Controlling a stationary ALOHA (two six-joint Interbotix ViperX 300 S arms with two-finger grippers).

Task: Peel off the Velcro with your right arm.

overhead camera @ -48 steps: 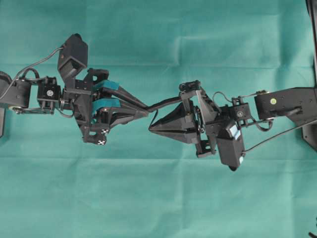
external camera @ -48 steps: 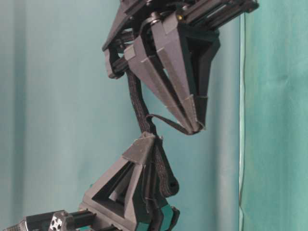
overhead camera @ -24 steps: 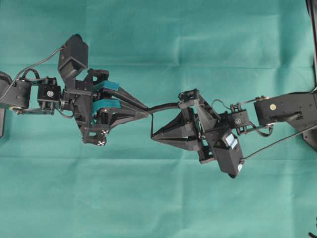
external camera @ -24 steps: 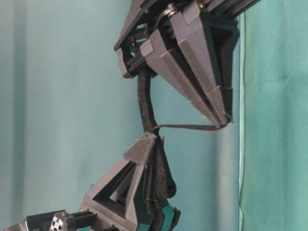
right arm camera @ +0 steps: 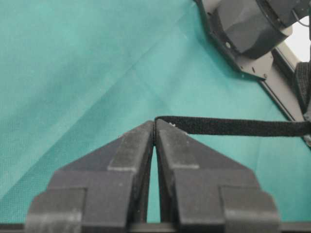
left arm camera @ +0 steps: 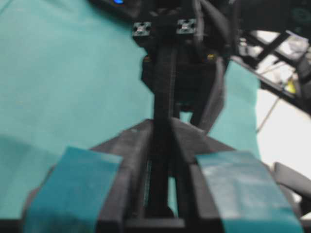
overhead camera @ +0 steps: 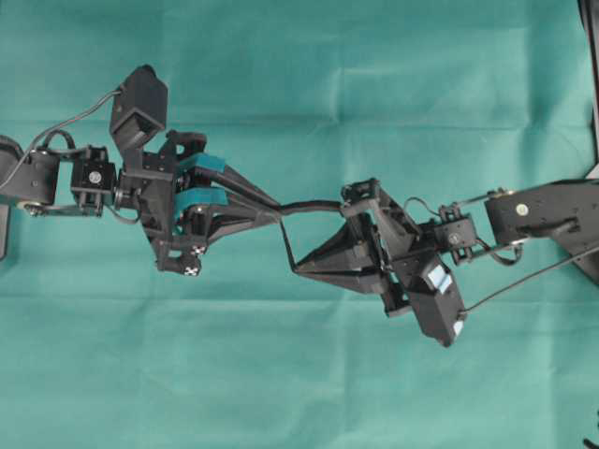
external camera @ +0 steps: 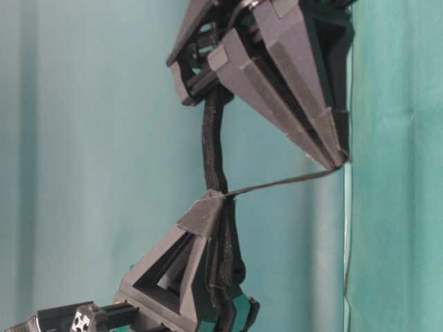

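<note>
The Velcro [overhead camera: 314, 205] is a black strap held in the air between both arms. My left gripper [overhead camera: 279, 213], with teal-taped fingers [left arm camera: 73, 184], is shut on the strap, which runs between them and out past their tips [left arm camera: 165, 87]. The right arm's gripper [overhead camera: 296, 269] has plain dark-grey fingers and is shut on the end of a thin layer [right arm camera: 233, 127]. That layer stretches taut from the left gripper's tip [external camera: 211, 197] to the right gripper's tip [external camera: 340, 162]. The thicker strap [external camera: 213, 145] runs on to the right gripper's body.
Green cloth [overhead camera: 299, 374] covers the whole table under both arms. A black motor housing [right arm camera: 248, 29] stands at the top right of the right wrist view. A dark frame edge [overhead camera: 590, 75] runs along the table's right side.
The right gripper has moved down and right in the overhead view, drawing the thin layer taut and farther off the strap. The left gripper has stayed in place.
</note>
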